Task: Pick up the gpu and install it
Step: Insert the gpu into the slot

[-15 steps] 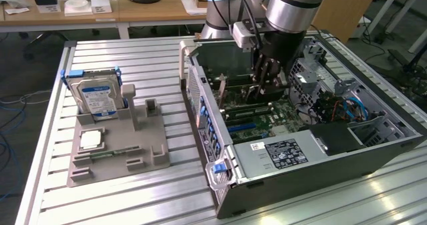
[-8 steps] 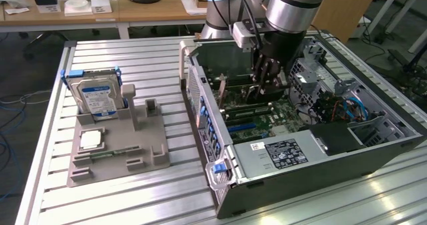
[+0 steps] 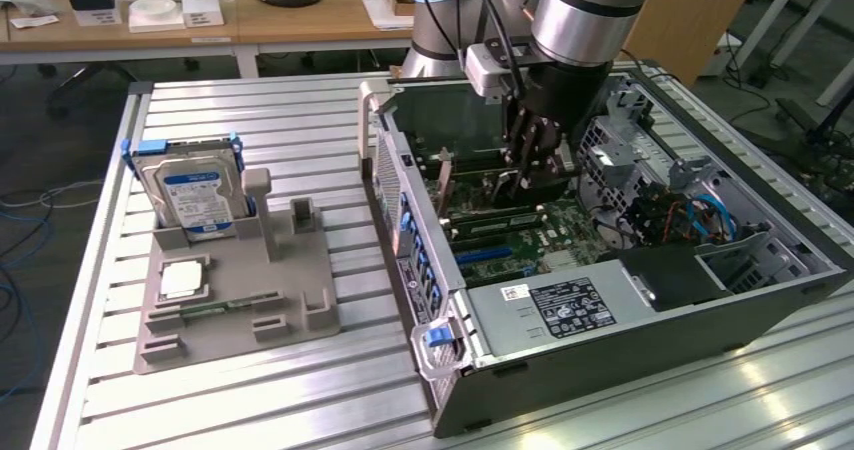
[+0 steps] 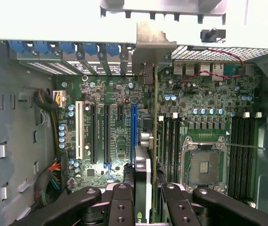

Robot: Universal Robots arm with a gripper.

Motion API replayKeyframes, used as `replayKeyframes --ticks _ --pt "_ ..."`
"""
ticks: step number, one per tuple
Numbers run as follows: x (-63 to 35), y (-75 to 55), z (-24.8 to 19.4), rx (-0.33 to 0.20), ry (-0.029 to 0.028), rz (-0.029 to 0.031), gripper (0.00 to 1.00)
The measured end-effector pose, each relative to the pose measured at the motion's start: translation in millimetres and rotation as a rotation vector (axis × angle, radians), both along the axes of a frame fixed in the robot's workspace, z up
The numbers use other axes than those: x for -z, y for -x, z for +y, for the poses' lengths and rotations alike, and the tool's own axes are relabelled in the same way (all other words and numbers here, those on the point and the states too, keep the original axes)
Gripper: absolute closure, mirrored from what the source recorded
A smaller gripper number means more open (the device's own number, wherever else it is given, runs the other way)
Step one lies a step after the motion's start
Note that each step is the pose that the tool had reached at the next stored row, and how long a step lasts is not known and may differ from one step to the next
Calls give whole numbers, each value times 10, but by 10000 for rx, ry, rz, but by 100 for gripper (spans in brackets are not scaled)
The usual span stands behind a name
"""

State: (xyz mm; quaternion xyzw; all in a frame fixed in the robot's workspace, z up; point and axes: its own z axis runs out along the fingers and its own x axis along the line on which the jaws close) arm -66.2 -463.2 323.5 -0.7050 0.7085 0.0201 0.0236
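The gpu shows edge-on in the wrist view, a thin dark card standing upright over the motherboard, just beside the long blue slot. Its silver bracket reaches the rear wall of the case. My gripper is shut on the card, with one black finger on each side of it. In the exterior view the gripper reaches down into the open computer case, holding the gpu low among the slots. Whether the card's edge sits in a slot is hidden.
A grey holder on the exterior view's left carries a silver hard drive, a small chip and a green memory stick. Inside the case are the power supply, the processor socket and cable bundles.
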Motion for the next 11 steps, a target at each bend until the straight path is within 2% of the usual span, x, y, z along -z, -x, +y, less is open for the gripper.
replayKeyframes --ticks 11 --pt "0 -11 0 0 0 1 73"
